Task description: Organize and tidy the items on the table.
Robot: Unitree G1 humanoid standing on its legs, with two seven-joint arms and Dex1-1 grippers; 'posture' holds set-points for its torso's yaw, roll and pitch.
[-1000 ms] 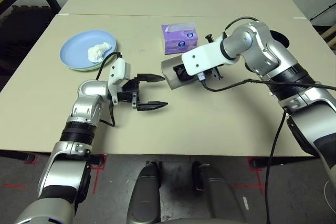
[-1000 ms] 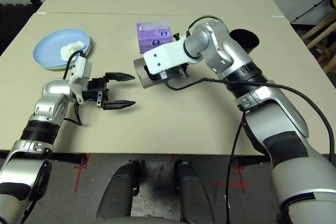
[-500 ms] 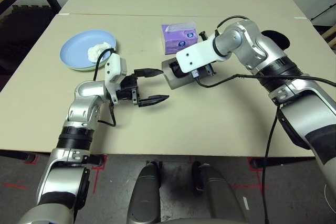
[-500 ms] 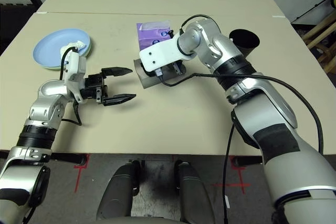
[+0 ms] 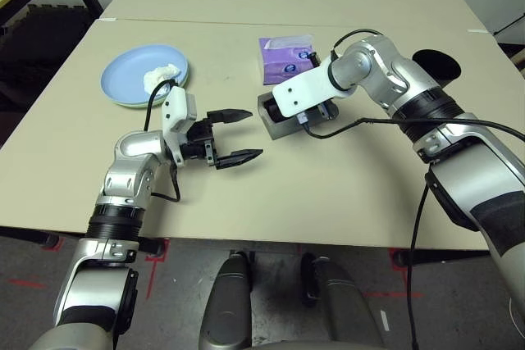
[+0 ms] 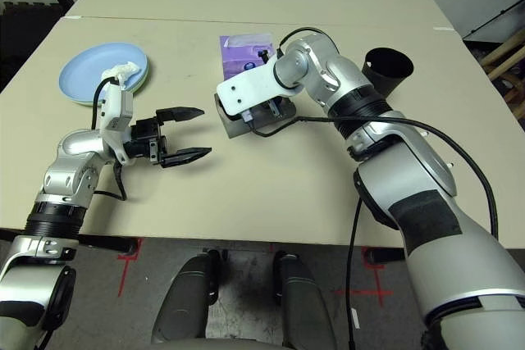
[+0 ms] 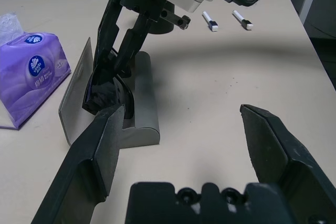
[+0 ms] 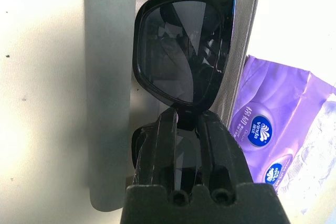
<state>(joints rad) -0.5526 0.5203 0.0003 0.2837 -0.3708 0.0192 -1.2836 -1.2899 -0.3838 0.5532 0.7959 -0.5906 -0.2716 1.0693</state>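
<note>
Currently catalogued, placed by the two claws:

1. Right claw: clamped on the sunglasses at the bridge, holding them directly over the open glasses case. Lower edge of the frame looks to be at or inside the tray; contact cannot be confirmed.
2. Glasses case: grey, lid standing up, lying on the counter immediately under the right claw and a short way ahead of the left claw's tips.
3. Left claw: spread wide, gripping nothing, pointing level toward the case, apart from it.
4. Tissue box: purple, just beyond the case, on the far side of the right claw.
5. Blue plate: behind and to the outer side of the left claw, stacked on a green plate whose rim peeks out; a white tissue wad lies on it.
6. Black cup: beyond the right arm, well apart from both claws.
7. Two small white pens: past the case from the left claw.

Step in hand, by judgement: seating the sunglasses in the case. Next move calls for lowering them flat into the tray, releasing, withdrawing the right claw, then folding the lid shut, likely with the left claw steadying the case.
</note>
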